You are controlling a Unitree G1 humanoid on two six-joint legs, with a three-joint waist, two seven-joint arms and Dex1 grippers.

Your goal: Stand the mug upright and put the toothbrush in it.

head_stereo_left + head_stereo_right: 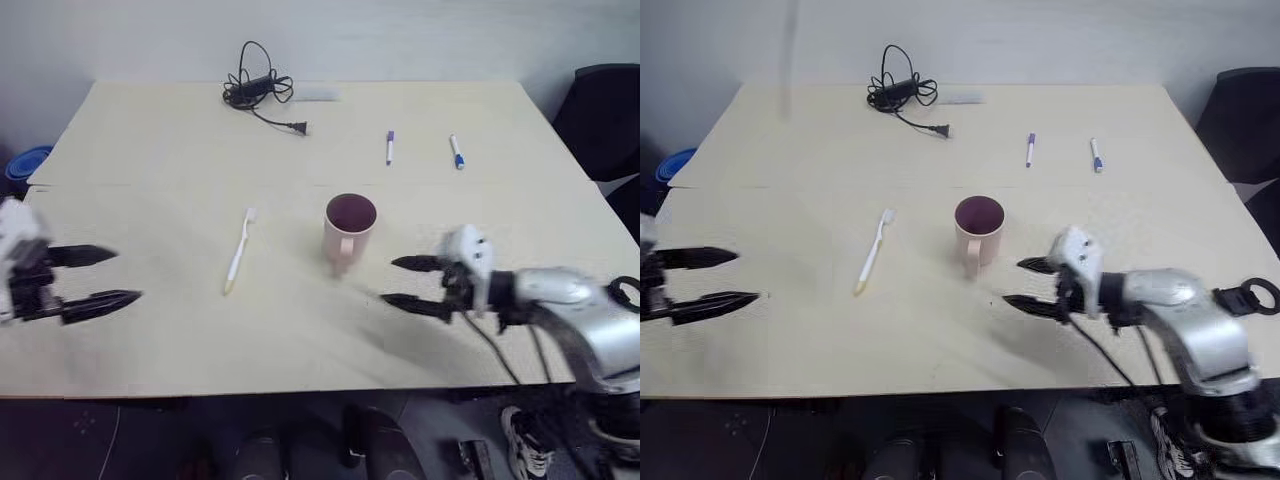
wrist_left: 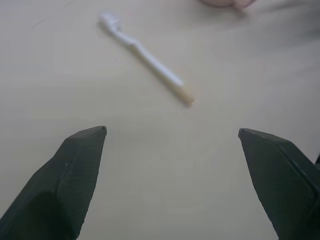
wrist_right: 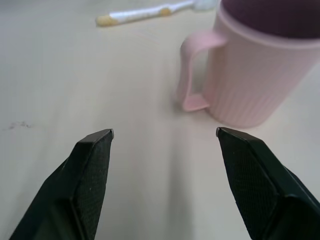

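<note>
Ribbed, seemingly matt plastic mug [image 3: 260,75]

Four views: two head eyes high over the table, two wrist cameras low and close.

Head pair looks forward and down across the table [image 1: 300,340], far edge at 12 o'clock; both share mug [image 1: 349,232], toothbrush [image 1: 239,250], both arms. Left wrist camera sits low, near the tabletop, facing the toothbrush [image 2: 145,55] past its own fingers [image 2: 75,175]. Right wrist camera is very close to the mug [image 3: 260,70], toothbrush [image 3: 145,13] beyond; both wrist views share these two.
</note>
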